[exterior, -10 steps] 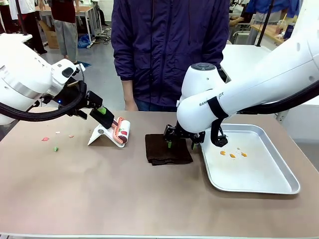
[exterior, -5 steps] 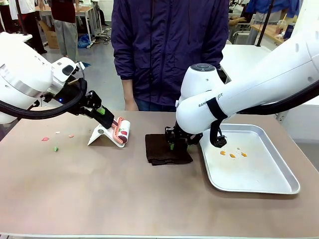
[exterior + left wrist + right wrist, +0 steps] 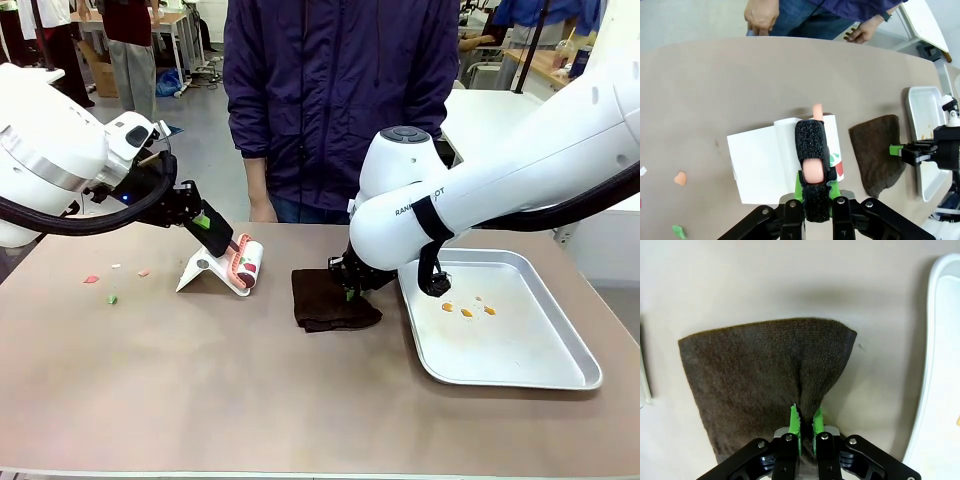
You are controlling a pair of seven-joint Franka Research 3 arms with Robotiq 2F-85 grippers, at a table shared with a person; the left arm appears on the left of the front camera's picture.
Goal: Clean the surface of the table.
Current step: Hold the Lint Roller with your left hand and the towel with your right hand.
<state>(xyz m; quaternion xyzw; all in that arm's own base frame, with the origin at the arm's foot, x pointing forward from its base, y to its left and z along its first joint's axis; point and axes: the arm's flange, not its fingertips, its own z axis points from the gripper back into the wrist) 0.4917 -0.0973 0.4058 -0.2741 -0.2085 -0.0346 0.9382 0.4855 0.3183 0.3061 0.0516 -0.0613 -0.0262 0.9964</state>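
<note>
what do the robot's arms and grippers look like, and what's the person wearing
The left arm and right arm are glossy white with rounded joints and thick black cables. The right arm has a black strap and a dark round joint cap. The left gripper and right gripper are black with green pads. The person wears a dark purple jacket.

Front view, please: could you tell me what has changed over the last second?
The right claw shut on the brown cloth, pinching up a fold. The left claw shut on the lint roller, which remains on its white stand. The tray and scraps on the table stayed put.
</note>
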